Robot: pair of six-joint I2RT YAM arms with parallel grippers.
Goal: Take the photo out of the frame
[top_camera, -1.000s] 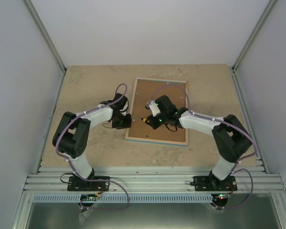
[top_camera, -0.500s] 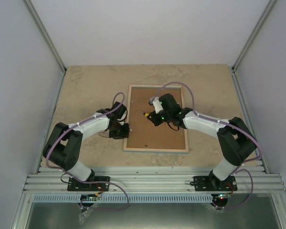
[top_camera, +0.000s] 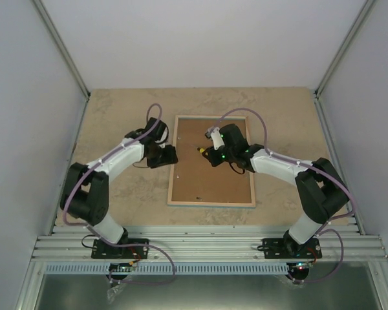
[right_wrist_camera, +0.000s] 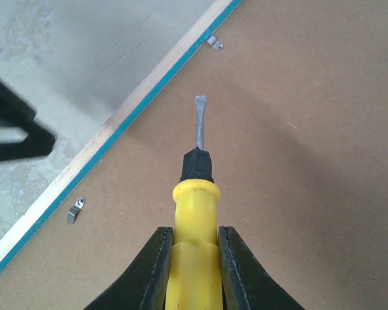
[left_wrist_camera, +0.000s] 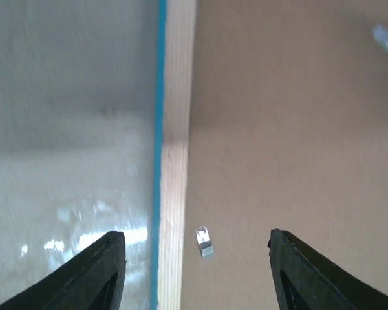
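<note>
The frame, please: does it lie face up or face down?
Face down: the frame shows its pale wood back, the brown backing board and a metal tab uppermost.

Down on the tabletop (top_camera: 116,116) now: beige, mottled, stone-look surface. One thing lies flat on it, the frame (top_camera: 210,203), face down around the middle, pale wood back upward, sides running square to the tabletop's edges. A brown backing board (top_camera: 207,181) fills it. Thin turquoise strip shows along its left outer side.
</note>
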